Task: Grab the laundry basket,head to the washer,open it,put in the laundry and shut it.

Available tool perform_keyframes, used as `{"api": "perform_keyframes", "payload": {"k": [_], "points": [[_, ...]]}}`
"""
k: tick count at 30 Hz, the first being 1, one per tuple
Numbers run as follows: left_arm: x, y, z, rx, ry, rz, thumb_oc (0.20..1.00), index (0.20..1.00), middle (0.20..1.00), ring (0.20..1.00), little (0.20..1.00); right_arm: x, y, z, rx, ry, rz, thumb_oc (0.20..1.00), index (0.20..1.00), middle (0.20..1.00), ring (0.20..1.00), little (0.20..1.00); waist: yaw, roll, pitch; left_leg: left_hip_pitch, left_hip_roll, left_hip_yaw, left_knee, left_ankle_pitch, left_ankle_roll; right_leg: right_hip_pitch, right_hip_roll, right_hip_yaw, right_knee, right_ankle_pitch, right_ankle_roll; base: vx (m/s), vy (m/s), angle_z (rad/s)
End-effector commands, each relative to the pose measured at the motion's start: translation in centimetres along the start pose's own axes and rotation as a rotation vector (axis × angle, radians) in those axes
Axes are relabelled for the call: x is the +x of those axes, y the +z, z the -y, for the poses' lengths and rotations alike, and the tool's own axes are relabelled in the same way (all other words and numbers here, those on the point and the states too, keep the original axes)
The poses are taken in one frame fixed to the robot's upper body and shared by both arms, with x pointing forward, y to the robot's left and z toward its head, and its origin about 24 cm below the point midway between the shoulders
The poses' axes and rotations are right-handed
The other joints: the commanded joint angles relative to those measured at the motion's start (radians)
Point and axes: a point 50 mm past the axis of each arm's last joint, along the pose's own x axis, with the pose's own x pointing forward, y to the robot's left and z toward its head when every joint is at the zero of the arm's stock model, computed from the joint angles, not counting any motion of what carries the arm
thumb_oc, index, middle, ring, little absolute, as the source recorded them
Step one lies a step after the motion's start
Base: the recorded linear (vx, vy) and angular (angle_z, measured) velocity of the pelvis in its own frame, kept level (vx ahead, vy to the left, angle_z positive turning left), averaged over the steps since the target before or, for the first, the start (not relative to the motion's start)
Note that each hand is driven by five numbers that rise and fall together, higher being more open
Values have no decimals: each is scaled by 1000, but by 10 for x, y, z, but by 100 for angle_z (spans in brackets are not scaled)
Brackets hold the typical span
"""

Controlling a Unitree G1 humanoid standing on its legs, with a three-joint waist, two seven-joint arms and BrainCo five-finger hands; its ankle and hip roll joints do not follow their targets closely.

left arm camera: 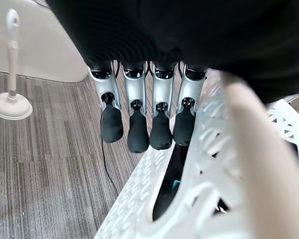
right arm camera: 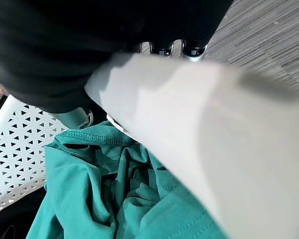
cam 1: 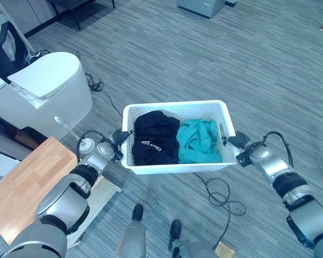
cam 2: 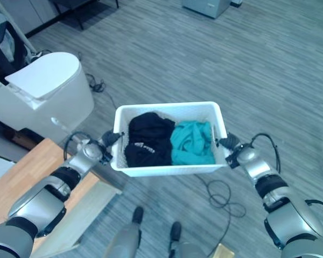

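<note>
The left hand's (cam 1: 118, 137) fingers (left arm camera: 138, 130) are curled closed at the handle slot of the white perforated plastic laundry basket (cam 1: 175, 109), gripping its short side. The right hand (cam 1: 238, 143) clamps the opposite short rim; whether its fingers are curled cannot be told. The basket is held above grey plank floor (cam 1: 215, 59), carrying a black garment (cam 1: 155, 137) and a teal garment (cam 1: 198, 140). A white appliance (cam 1: 48, 86) and wooden tabletop (cam 1: 21, 185) crowd the left; the floor ahead lies open.
</note>
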Motion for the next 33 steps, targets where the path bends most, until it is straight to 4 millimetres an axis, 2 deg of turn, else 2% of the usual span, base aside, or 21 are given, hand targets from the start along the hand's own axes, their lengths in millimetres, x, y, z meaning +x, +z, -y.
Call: {"api": "perform_keyframes", "payload": {"k": [1,3,6,9,10,11,12,14,17,18,19,21,22,23,24,27,29,30,31,32,33], "points": [[3,20,-41,-55,140,44,200,200,200,200,200,-13,40,39,101,-64,233,200,200,200,200,200,14,-10,-91,-104,58,26,-111,8,25,65,-29,108,111,-161,130,355,111,15],[2,17,-44,-51,150,42,200,200,200,200,200,-13,37,37,106,-74,229,200,200,200,200,200,28,-12,-95,-141,77,42,-203,19,16,114,-38,119,131,-206,139,404,127,9],[2,18,-42,-47,153,48,200,200,200,200,200,-10,32,32,113,-74,210,200,200,200,200,200,43,-4,-113,-128,68,41,-195,35,17,149,-48,128,139,-220,155,402,165,-22],[2,22,-40,-28,144,62,200,200,200,200,200,-7,28,29,115,-76,190,200,200,200,200,200,59,-6,-134,-122,31,23,-153,36,31,166,-77,151,185,-200,170,374,194,-32],[2,23,-40,-15,140,66,200,200,200,200,200,-6,29,27,116,-75,185,200,200,200,200,200,64,-16,-141,-112,3,27,-115,15,45,154,-97,168,243,-157,184,403,236,-67],[2,21,-37,-7,131,60,200,200,200,200,200,-1,26,19,135,-68,165,200,200,200,200,200,70,-30,-156,-76,-36,57,-83,-41,86,104,-128,198,395,-5,209,573,337,-63],[3,20,-34,-5,128,56,200,200,200,200,200,1,24,14,147,-60,153,200,200,200,200,200,66,-28,-164,-41,-43,70,-86,-65,107,63,-139,204,501,72,216,592,356,-59],[2,19,-30,-6,117,57,200,200,200,200,200,4,25,8,142,-51,143,200,200,200,200,200,54,-1,-158,27,-48,81,-100,-98,141,-23,-148,193,686,171,225,438,289,-24],[4,25,-25,-2,108,73,200,200,200,200,200,4,20,9,156,-62,129,200,200,200,200,200,23,33,-145,92,-39,87,-111,-123,152,-113,-143,148,780,181,220,367,163,15],[6,31,-19,8,95,78,200,200,200,200,200,3,21,14,136,-70,126,200,200,200,200,200,-28,52,-124,153,-51,59,-124,-133,156,-220,-108,129,818,88,205,690,130,24],[7,29,-16,10,89,67,200,200,200,200,200,3,19,15,145,-76,122,200,200,200,200,200,-53,52,-117,195,-63,40,-137,-147,154,-266,-86,121,766,43,197,629,42,68],[8,30,-15,26,86,63,200,200,200,200,200,2,13,20,147,-88,103,200,200,200,200,200,-92,51,-113,251,-73,17,-160,-172,140,-310,-82,85,614,21,196,598,-71,85],[8,27,-17,27,98,47,200,200,200,200,200,2,9,22,150,-95,82,200,200,200,200,200,-125,45,-114,321,-89,-12,-183,-223,127,-363,-91,70,395,24,195,533,-104,73],[8,27,-17,26,98,47,200,200,200,200,200,2,9,22,150,-95,82,200,200,200,200,200,-126,46,-113,323,-88,-13,-183,-223,127,-360,-90,69,394,24,195,1029,-222,76],[7,19,-24,32,117,28,200,200,200,200,200,1,5,22,152,-91,72,200,200,200,200,200,-165,39,-125,420,-91,-47,-206,-291,114,-432,-118,106,133,103,227,851,-204,59],[5,13,-27,42,125,13,200,200,200,200,200,1,3,20,160,-85,73,200,200,200,200,200,-177,48,-134,486,-78,-51,-205,-325,109,-432,-120,82,69,136,241,552,-134,36],[5,11,-23,39,121,15,200,200,200,200,200,-1,1,18,149,-72,73,200,200,200,200,200,-191,47,-165,545,-70,-59,-187,-338,101,-404,-108,96,102,178,227,742,-224,22],[3,3,-16,30,95,-2,200,200,200,200,200,-2,4,18,121,-61,89,200,200,200,200,200,-199,62,-181,538,-47,-47,-87,-286,76,-388,-87,83,160,175,204,625,-201,30],[3,2,-16,29,94,-2,200,200,200,200,200,-2,4,18,120,-61,88,200,200,200,200,200,-200,64,-182,536,-45,-47,-83,-290,75,-389,-86,81,162,173,204,499,-208,2],[3,2,-12,23,87,-3,200,200,200,200,200,-3,3,21,119,-68,88,200,200,200,200,200,-208,62,-184,501,-32,-25,14,-209,54,-375,-84,80,179,167,188,353,-205,6],[3,3,-9,17,76,2,200,200,200,200,200,-6,1,23,134,-81,95,200,200,200,200,200,-209,71,-179,451,23,25,176,-100,37,-338,-68,69,201,135,157,343,-206,13]]}}
